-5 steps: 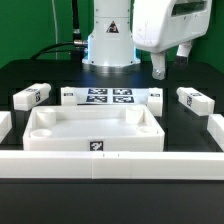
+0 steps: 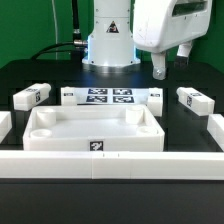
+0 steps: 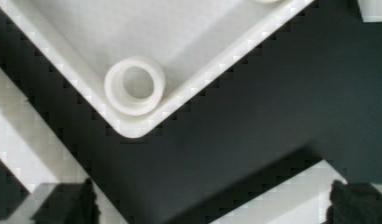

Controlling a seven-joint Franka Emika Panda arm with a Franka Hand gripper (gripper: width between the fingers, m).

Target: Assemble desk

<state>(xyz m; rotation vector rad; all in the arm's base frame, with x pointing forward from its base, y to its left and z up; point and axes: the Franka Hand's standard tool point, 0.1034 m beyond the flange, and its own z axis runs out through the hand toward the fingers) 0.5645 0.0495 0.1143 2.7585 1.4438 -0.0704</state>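
White robot gripper point(image 2: 172, 62) hangs in the upper right of the exterior view, jaws wide apart, holding nothing; the desk top point(image 2: 95, 135) lies at lower centre; a tagged leg point(image 2: 32, 95) sits mid-left, a second leg point(image 2: 192, 98) mid-right

The marker board point(image 2: 110, 97) lies flat on my black table point(image 2: 40, 75), in the middle of the exterior frame a little above centre, and I can see several black-and-white tags on it. A long low white rail point(image 2: 150, 166) runs across the lower part of that frame from edge to edge, and short white side pieces stand at the exterior view's left and right edges. A dark cable point(image 2: 58, 46) crosses the upper left. In my wrist view, bare black table point(image 3: 259, 130) fills much of the picture.
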